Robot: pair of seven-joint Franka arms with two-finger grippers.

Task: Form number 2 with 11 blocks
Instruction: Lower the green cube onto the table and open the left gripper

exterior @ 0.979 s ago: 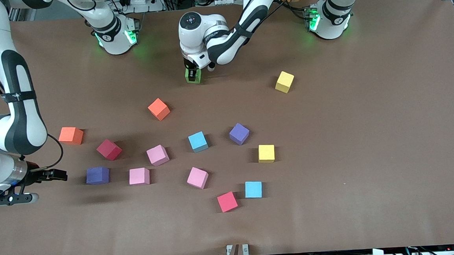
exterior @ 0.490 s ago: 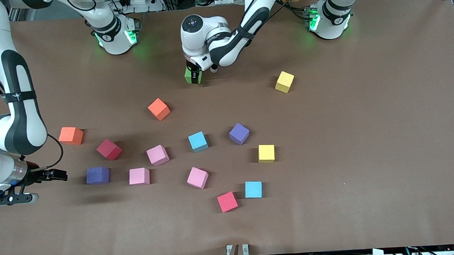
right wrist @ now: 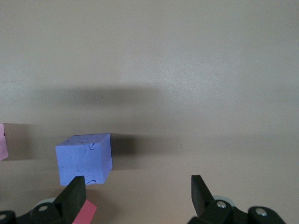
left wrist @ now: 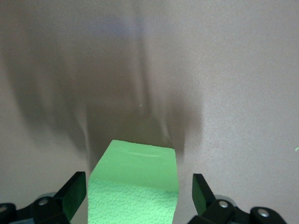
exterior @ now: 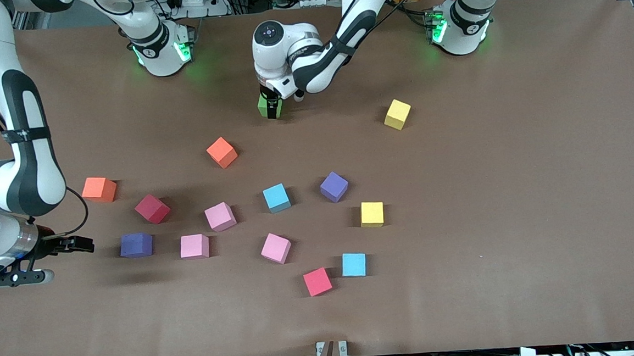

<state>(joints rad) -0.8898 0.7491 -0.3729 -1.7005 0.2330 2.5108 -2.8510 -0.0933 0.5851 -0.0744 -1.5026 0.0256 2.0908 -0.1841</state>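
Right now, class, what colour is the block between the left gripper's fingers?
Green block between the open left gripper; clearest in the left wrist view.

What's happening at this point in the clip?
The left gripper is down at the green block near the robots' bases, fingers open on either side of it, not clamping. The right gripper waits open near the purple block at the right arm's end. The other blocks lie scattered on the table; no number 2 yet.

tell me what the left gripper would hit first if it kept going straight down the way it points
The table. The left gripper points down at the table with its fingers open on either side of the green block, so the fingertips would probably pass it and meet the table first, though the depth between them is unclear.
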